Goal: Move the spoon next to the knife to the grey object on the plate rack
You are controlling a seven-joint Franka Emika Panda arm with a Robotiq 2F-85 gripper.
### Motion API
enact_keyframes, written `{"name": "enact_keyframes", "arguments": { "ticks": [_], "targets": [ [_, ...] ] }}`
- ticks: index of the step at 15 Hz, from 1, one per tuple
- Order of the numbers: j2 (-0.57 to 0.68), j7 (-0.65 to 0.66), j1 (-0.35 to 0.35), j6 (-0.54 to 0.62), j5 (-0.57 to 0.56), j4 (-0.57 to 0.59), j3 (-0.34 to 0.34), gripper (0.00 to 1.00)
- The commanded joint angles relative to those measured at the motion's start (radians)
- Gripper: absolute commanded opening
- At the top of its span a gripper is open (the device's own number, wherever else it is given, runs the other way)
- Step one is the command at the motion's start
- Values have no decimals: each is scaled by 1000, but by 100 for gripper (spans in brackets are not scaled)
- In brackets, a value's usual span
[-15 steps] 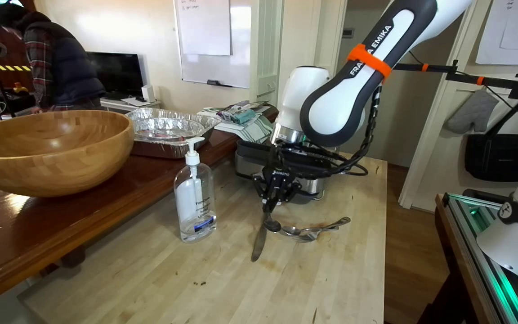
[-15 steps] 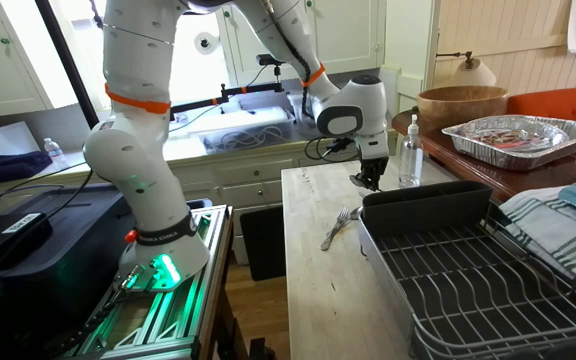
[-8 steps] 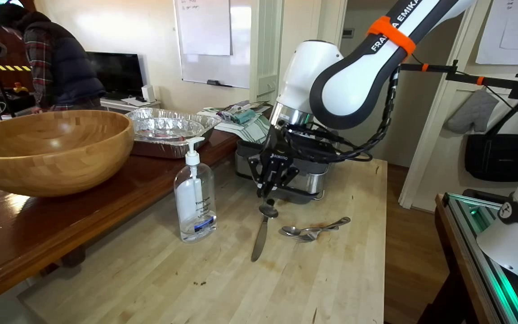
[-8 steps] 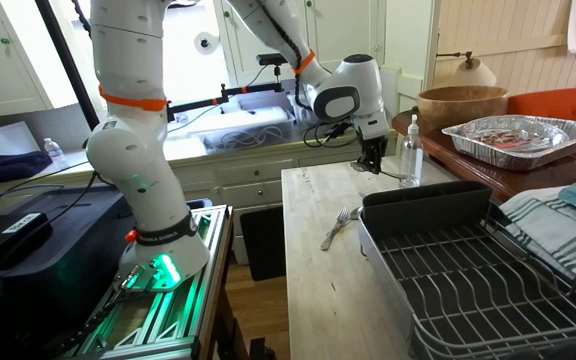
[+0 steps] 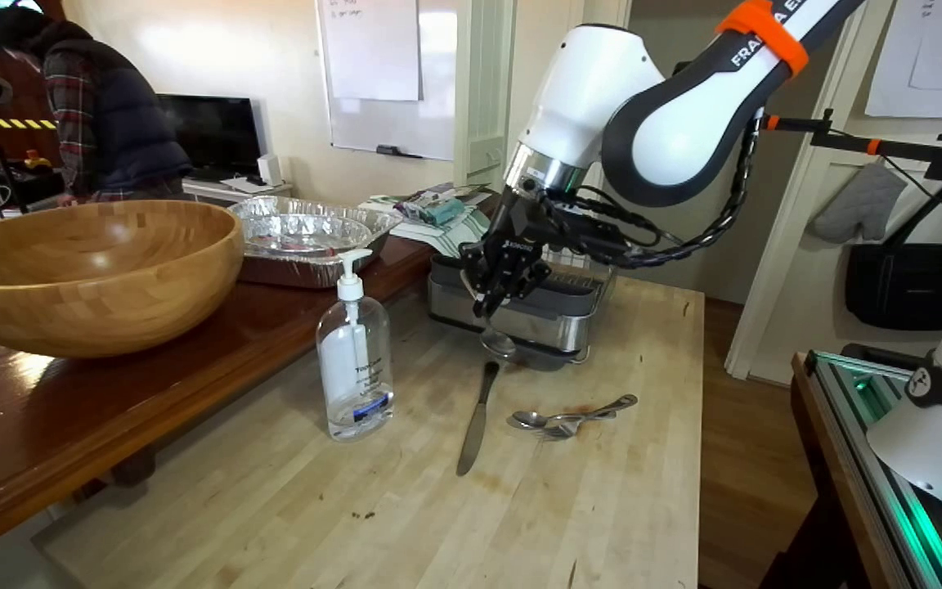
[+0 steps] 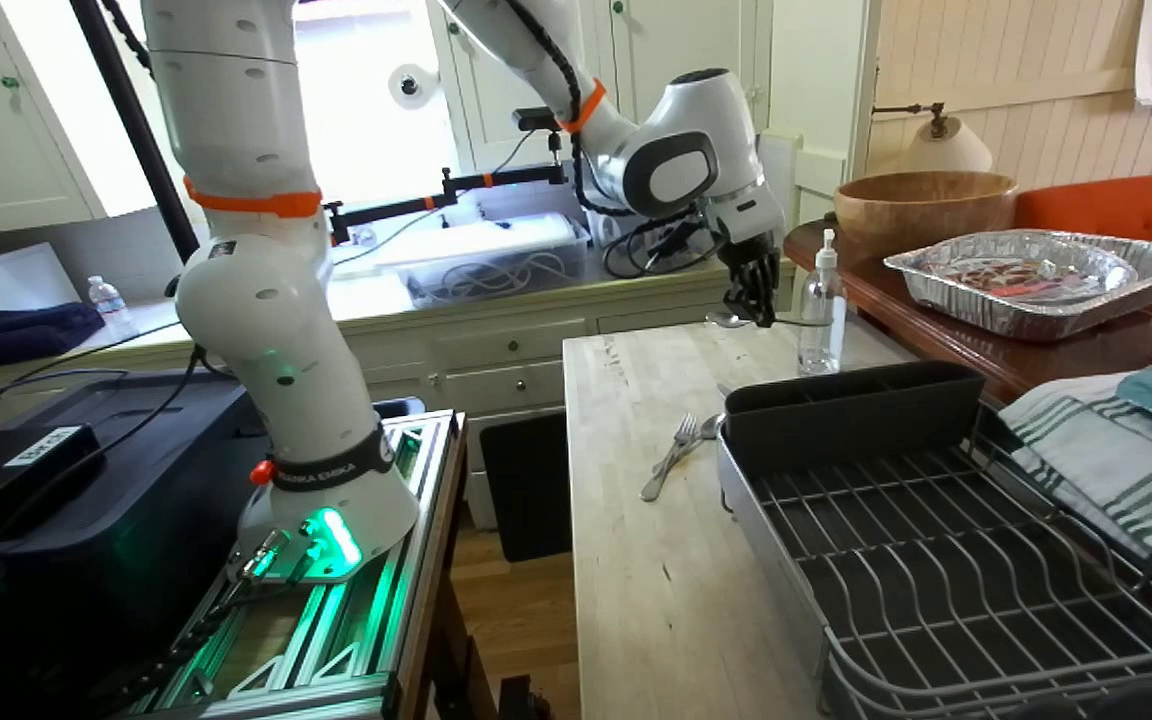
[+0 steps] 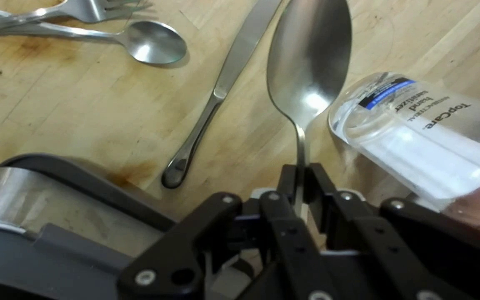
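Observation:
My gripper point(image 5: 483, 309) is shut on the handle of a silver spoon point(image 5: 498, 343), held above the table. In the wrist view the fingertips point(image 7: 301, 173) pinch the handle and the spoon's bowl point(image 7: 308, 58) points away. In an exterior view the spoon point(image 6: 728, 320) sticks out on both sides of the gripper point(image 6: 758, 312). The knife point(image 5: 473, 433) lies on the table below; it also shows in the wrist view point(image 7: 240, 52). The dark grey holder point(image 6: 851, 420) sits on the near end of the plate rack point(image 6: 786, 575). The gripper is apart from it.
A smaller spoon point(image 5: 530, 419) and a fork point(image 5: 562, 429) lie crossed on the table. A clear sanitizer bottle point(image 5: 356, 376) stands close to the gripper. A wooden bowl point(image 5: 95, 303) and foil trays point(image 6: 1046, 300) are on the higher brown table.
My gripper has risen from the table with the spoon in it, and the arm has tilted. The knife, the smaller spoon and the fork have stayed in place.

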Motion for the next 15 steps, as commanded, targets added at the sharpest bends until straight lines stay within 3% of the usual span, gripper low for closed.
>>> {"name": "enact_keyframes", "arguments": {
  "ticks": [1,9,15],
  "targets": [
    [-87,135,9,17,-167,-62,-39,3],
    [-193,447,-18,1,-550,-70,-111,3],
    [-210,628,-62,-23,-765,-47,-130,3]
  ]
}}
